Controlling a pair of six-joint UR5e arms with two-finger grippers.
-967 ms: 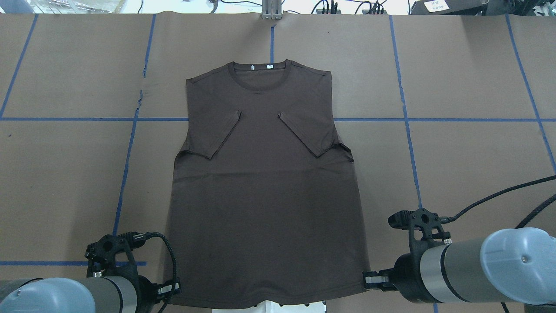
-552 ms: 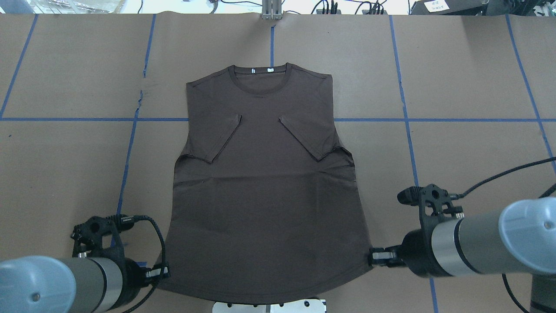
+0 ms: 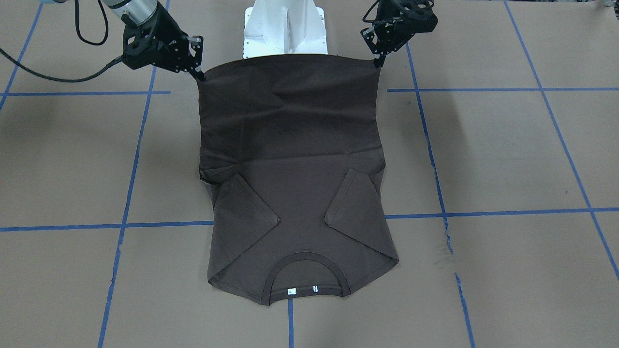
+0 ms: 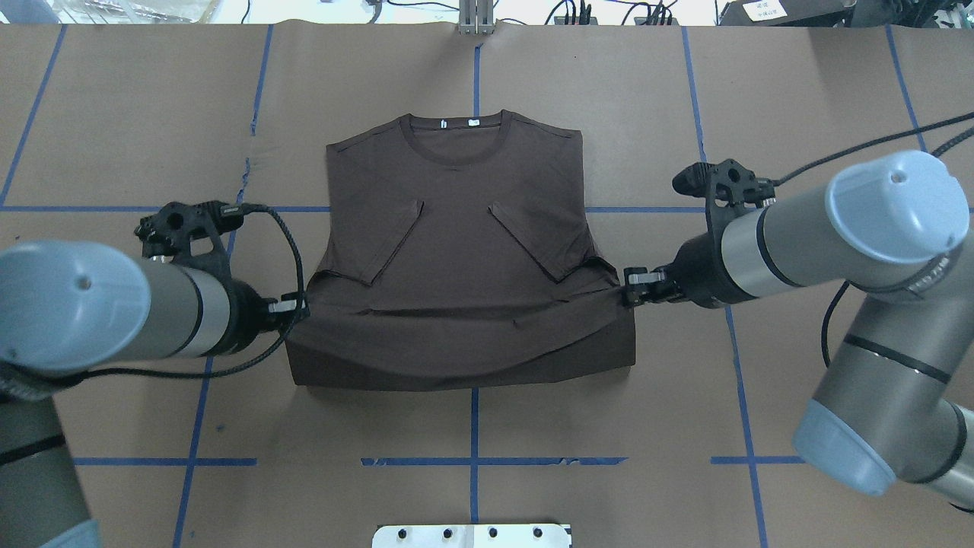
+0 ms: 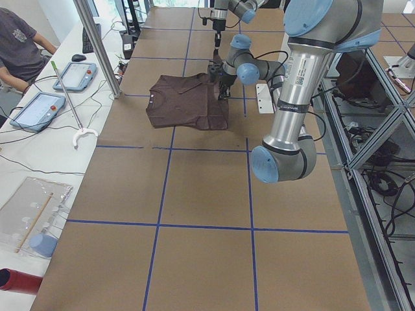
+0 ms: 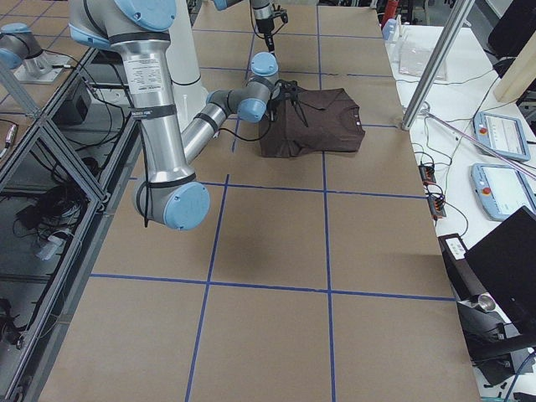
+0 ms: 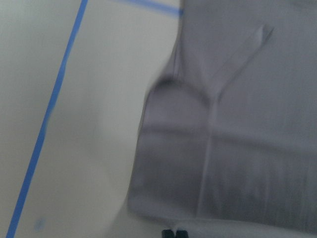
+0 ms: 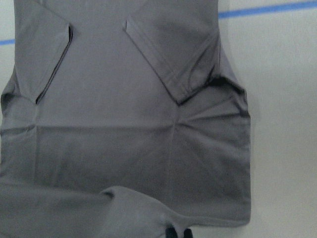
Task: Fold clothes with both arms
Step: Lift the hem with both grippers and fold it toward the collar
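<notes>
The dark brown T-shirt point(image 4: 456, 190) lies front up on the brown table, collar point(image 4: 455, 141) at the far side and both sleeves folded inward. Its lower part is lifted and doubled back toward the collar, with the fold edge nearest the robot. My left gripper point(image 4: 297, 306) is shut on the hem's left corner. My right gripper point(image 4: 630, 278) is shut on the hem's right corner. In the front-facing view the hem hangs taut between the left gripper point(image 3: 376, 61) and the right gripper point(image 3: 199, 75), above the shirt point(image 3: 290, 193). Both wrist views look down on the shirt point(image 7: 237, 148) point(image 8: 129, 148).
Blue tape lines point(image 4: 473, 461) grid the brown table cover. The white pedestal base point(image 3: 285, 29) stands at the robot's edge. In the exterior left view a metal post point(image 5: 97, 45), tablets point(image 5: 39, 107) and a seated person point(image 5: 19, 45) are along the far side.
Both grippers have moved from the table's near edge forward toward the collar, carrying the hem up and over. The shirt's lower part is now doubled back, and the pedestal is uncovered.
</notes>
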